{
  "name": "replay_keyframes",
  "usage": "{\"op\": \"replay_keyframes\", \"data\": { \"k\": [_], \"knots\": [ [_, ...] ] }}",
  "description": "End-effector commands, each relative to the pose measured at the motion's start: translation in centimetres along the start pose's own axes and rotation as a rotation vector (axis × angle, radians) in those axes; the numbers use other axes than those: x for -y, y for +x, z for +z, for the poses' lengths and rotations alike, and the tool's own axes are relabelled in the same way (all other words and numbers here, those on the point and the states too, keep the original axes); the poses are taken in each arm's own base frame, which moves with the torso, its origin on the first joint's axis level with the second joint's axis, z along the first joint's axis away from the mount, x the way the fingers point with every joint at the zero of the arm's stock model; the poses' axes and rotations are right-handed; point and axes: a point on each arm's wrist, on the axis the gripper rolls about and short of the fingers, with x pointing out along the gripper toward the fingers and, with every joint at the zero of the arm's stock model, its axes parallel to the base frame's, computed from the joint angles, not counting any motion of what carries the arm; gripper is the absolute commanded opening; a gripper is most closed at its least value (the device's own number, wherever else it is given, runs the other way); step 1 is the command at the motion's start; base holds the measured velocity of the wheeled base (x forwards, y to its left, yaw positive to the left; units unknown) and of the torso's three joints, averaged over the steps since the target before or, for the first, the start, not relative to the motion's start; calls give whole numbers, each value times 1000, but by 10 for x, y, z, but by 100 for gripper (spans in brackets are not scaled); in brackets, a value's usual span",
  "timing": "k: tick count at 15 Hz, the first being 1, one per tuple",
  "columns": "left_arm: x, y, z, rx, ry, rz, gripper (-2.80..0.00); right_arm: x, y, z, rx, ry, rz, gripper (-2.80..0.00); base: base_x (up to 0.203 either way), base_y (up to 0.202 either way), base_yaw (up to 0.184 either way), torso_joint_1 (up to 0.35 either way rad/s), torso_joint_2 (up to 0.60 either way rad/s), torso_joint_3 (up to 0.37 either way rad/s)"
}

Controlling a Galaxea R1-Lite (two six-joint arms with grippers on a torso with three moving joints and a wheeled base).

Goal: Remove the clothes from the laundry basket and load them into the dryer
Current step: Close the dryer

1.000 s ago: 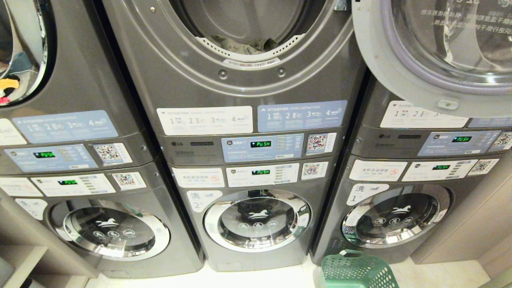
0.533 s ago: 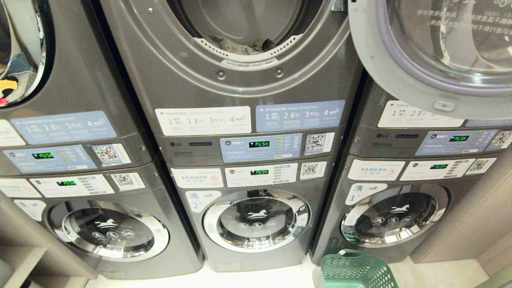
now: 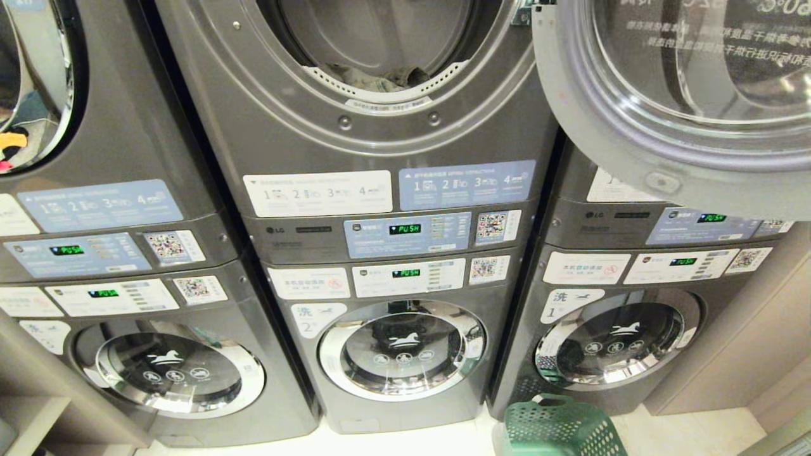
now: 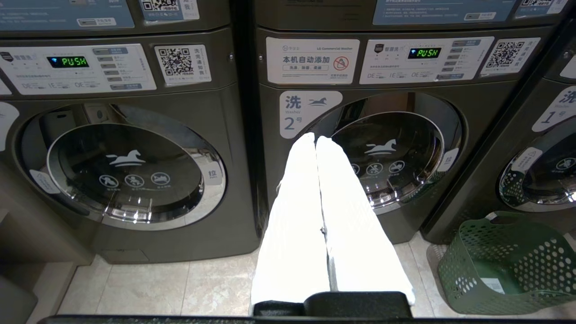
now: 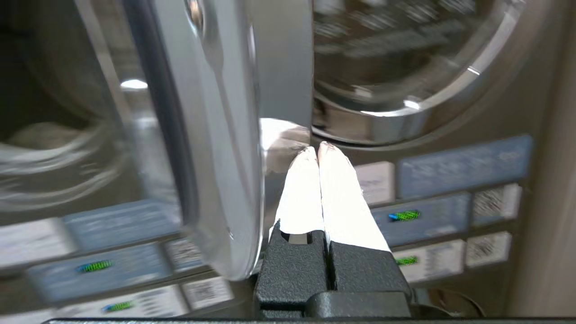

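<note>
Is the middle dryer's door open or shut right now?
Open. The dryer door hangs swung out to the right, leaving the drum opening uncovered, with clothes visible at its lower edge.

place: self-service laundry | evidence: stacked washer-dryers (image 3: 393,253), instruction stickers (image 3: 317,193), QR codes (image 3: 497,226)

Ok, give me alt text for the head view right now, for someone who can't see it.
Three stacked grey laundry units fill the view; the middle dryer stands open with clothes inside, and its round door is swung out to the right. A green laundry basket sits on the floor at the lower right. Neither gripper shows here.
</note>
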Motion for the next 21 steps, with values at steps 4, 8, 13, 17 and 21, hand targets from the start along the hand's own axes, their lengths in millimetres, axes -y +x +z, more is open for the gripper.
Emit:
{"op": "replay_keyframes", "data": {
  "k": [4,8,13,17,21],
  "knots": [
    [0,0,0,1,0,1,-280,-177,-105,11,174,-218,144,-280,0,0,0,28,0,-14],
    [0,0,0,0,0,0,-280,-226,-146,-4,48,13,54,-280,0,0,0,-4,17,7],
    [0,0,0,0,0,1,-280,-225,-153,1,52,-23,104,-280,0,0,0,4,5,0],
    [0,0,0,0,0,1,-280,-209,-147,0,15,-26,121,-280,0,0,0,0,0,0],
    [0,0,0,2,0,2,-280,-160,-135,-36,-95,-204,123,-280,0,0,0,0,0,0]
  ]
}}
